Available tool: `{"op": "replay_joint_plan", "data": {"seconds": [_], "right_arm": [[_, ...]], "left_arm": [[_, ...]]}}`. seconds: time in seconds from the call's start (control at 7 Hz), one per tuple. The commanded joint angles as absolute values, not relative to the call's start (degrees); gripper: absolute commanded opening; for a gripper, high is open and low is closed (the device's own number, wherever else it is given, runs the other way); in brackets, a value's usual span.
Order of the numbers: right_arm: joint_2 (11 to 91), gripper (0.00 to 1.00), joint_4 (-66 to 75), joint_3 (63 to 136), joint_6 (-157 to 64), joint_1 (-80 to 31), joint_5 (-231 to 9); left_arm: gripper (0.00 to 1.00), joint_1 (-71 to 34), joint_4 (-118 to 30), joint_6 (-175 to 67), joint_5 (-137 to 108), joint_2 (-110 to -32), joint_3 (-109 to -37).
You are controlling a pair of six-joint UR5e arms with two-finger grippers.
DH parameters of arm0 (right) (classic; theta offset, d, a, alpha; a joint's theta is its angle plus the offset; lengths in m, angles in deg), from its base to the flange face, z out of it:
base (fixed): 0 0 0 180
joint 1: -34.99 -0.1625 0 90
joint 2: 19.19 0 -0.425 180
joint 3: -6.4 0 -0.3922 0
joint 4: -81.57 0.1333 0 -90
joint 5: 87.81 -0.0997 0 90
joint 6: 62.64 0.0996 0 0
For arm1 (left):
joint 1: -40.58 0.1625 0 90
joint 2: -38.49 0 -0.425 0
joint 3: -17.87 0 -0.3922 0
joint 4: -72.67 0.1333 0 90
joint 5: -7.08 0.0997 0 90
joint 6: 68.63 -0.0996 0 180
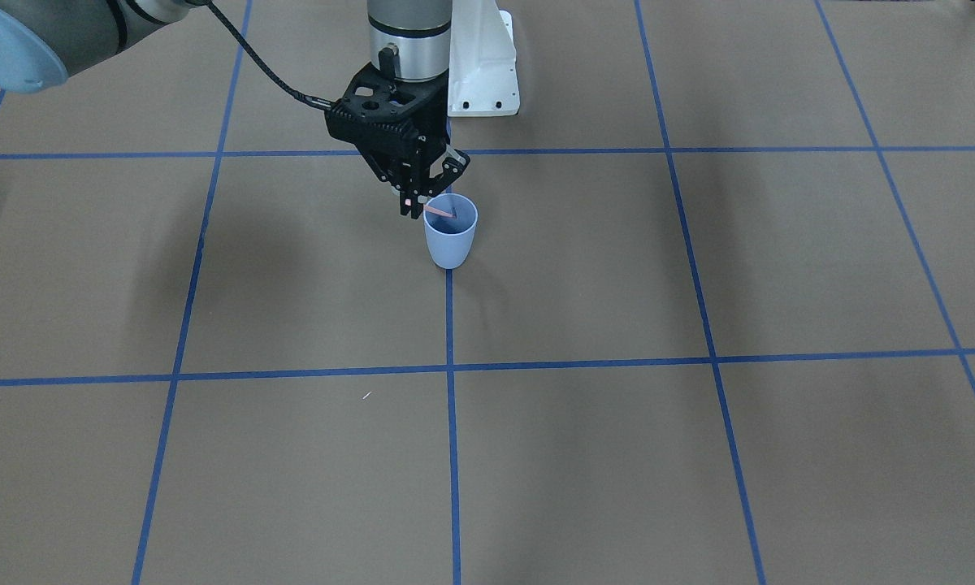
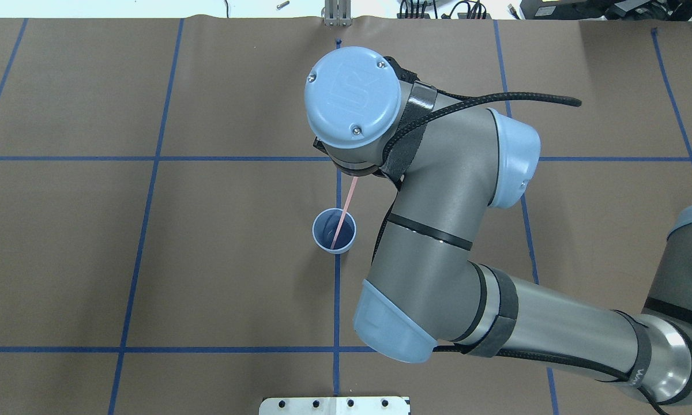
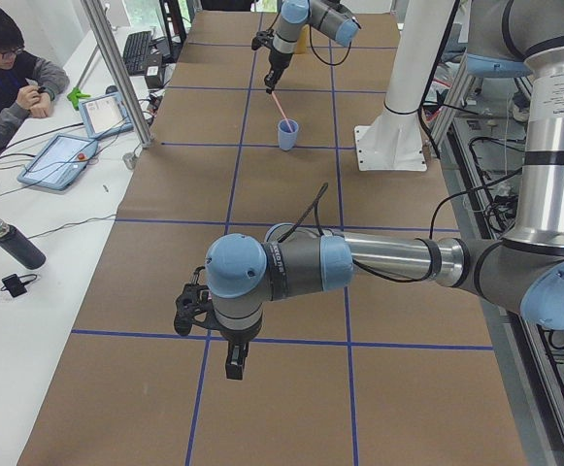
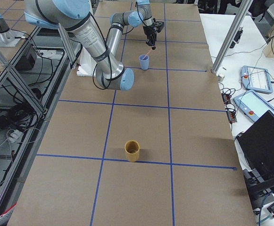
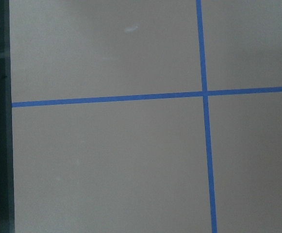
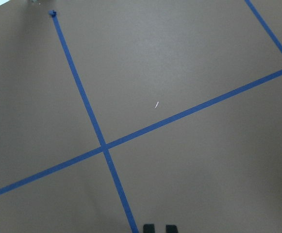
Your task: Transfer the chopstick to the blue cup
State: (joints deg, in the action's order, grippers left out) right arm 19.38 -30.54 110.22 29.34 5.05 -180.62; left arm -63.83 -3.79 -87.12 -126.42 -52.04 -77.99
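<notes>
The blue cup (image 1: 450, 244) stands upright on the brown table on a blue tape line; it also shows in the overhead view (image 2: 323, 231). My right gripper (image 1: 413, 208) hangs just beside and above its rim, shut on the upper end of a pink chopstick (image 1: 440, 211). The chopstick (image 2: 346, 206) slants down with its lower end inside the cup. In the right wrist view only the gripper's two fingertips (image 6: 149, 228) show, close together. My left gripper (image 3: 234, 367) hovers over bare table far from the cup; I cannot tell whether it is open or shut.
A yellow cup (image 4: 132, 150) stands upright far from the blue cup. The white arm mount (image 1: 483, 77) is bolted behind the blue cup. An operator (image 3: 5, 73) sits at a side bench with tablets (image 3: 58, 160) and a dark bottle (image 3: 15, 245).
</notes>
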Motion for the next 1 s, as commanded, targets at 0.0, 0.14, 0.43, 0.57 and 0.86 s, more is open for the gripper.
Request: {"op": "replay_joint_plan", "data": {"seconds": [0.0, 0.14, 0.43, 0.57, 0.86], "right_arm": [[18.96, 1.00, -28.12, 108.88, 30.10, 4.93, -179.91], [18.61, 1.00, -28.12, 109.31, 29.05, 3.19, -180.61], [18.25, 1.00, -28.38, 109.93, 21.34, -4.95, -189.35], [19.39, 1.00, -28.73, 110.11, 13.64, -11.70, -196.45], [27.00, 1.00, -28.74, 110.90, -6.97, -24.71, -207.73]], "left_arm": [[1.00, -63.83, -3.79, -87.08, -126.42, -52.04, -78.10], [1.00, -63.83, -3.79, -87.00, -126.42, -52.04, -78.02], [1.00, -63.83, -3.36, -87.08, -126.33, -52.04, -77.93], [1.00, -63.92, -2.74, -87.08, -126.33, -51.86, -78.02], [1.00, -63.92, -3.70, -87.25, -126.42, -48.97, -78.80]]}}
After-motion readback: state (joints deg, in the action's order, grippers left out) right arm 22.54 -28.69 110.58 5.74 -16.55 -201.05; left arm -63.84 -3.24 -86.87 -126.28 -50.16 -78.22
